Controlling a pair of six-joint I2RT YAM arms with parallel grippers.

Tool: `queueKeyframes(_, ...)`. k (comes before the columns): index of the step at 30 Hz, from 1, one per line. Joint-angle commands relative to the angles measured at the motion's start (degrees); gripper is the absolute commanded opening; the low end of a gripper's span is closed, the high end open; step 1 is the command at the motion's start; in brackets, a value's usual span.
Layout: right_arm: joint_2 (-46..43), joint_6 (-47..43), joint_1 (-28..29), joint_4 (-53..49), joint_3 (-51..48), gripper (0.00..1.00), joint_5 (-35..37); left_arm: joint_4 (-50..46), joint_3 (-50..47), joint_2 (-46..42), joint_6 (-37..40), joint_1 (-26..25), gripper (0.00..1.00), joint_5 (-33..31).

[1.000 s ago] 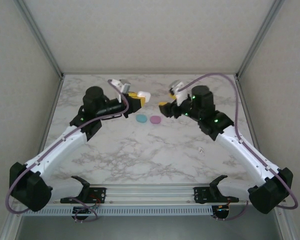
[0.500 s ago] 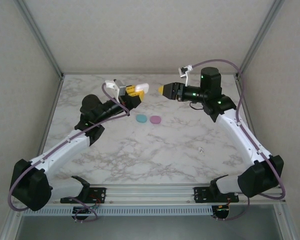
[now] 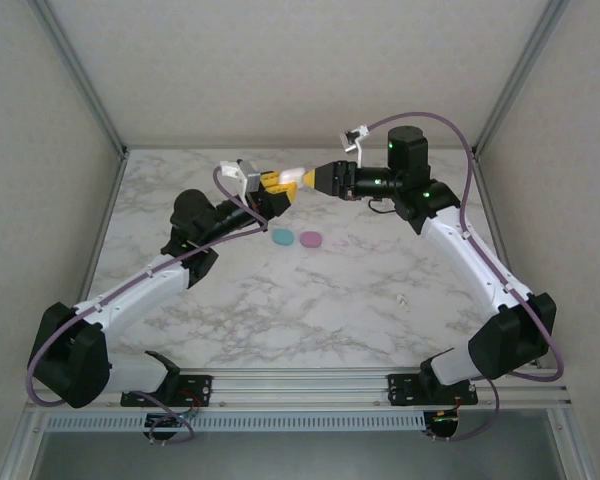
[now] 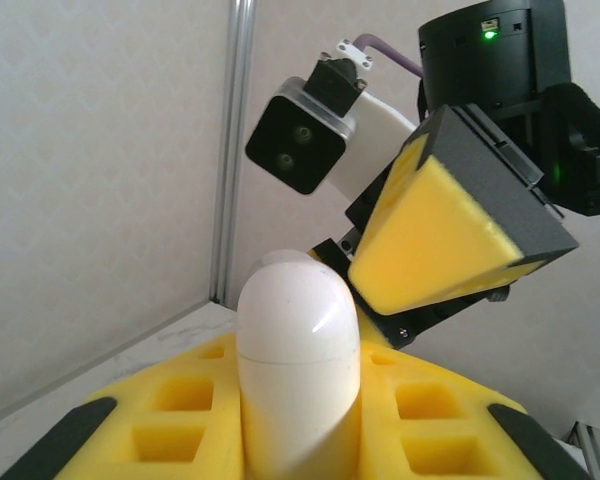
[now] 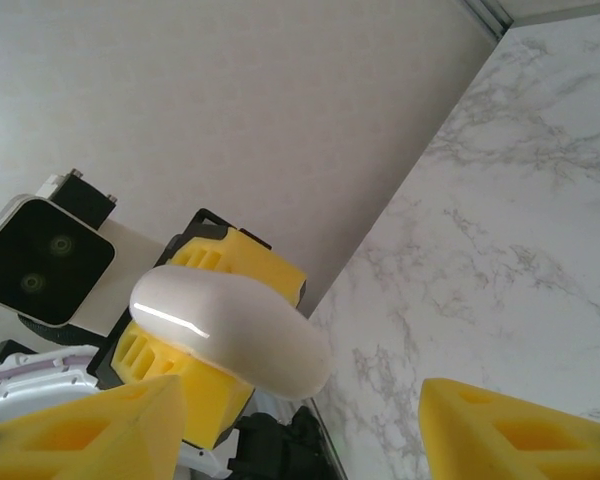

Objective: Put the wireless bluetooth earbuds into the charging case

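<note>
Nearest, on the grey-veined white marble tabletop (image 3: 280, 310): a tiny white speck (image 3: 404, 298), possibly an earbud, too small to tell. Further in, a teal oval piece (image 3: 282, 238) and a pink oval piece (image 3: 311, 239), flat on the marble, just beside each other; bud or case, cannot tell. Above them, raised clear of the table: a glossy white capsule-shaped plastic charging case (image 4: 298, 360), seam across its middle, lower half clamped in the left gripper (image 3: 278, 185). Facing it, the right gripper (image 3: 312, 177), half-spread around the free end, gripping nothing. Probably light, rigid, slick; best pinched squarely above the seam. Behind: plain pale walls (image 3: 300, 70), metal corner posts (image 3: 80, 75).
</note>
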Motion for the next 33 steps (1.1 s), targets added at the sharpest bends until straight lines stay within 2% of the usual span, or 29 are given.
queueKeyframes(1,0.89,0.05,0.52,-0.43,2.72,0.63,-0.62,4.17,1.11,0.36,-1.86,-0.51,0.0,1.79)
queueKeyframes(22,4.18,1.5,0.54,-0.9,5.78,0.62,5.98,3.86,1.11,0.06,-2.17,-0.51,0.0,3.64)
queueKeyframes(27,2.83,1.9,0.38,1.41,4.82,0.65,4.2,1.73,0.76,-0.67,-0.45,-0.51,0.0,1.19)
queueKeyframes(29,3.7,3.74,0.23,0.46,5.93,0.66,1.0,0.68,0.8,-1.16,0.84,-0.52,0.0,0.46)
queueKeyframes(33,6.32,13.59,0.23,-3.77,8.72,0.69,-3.84,-1.01,1.11,-1.66,4.01,-0.51,0.0,-0.71)
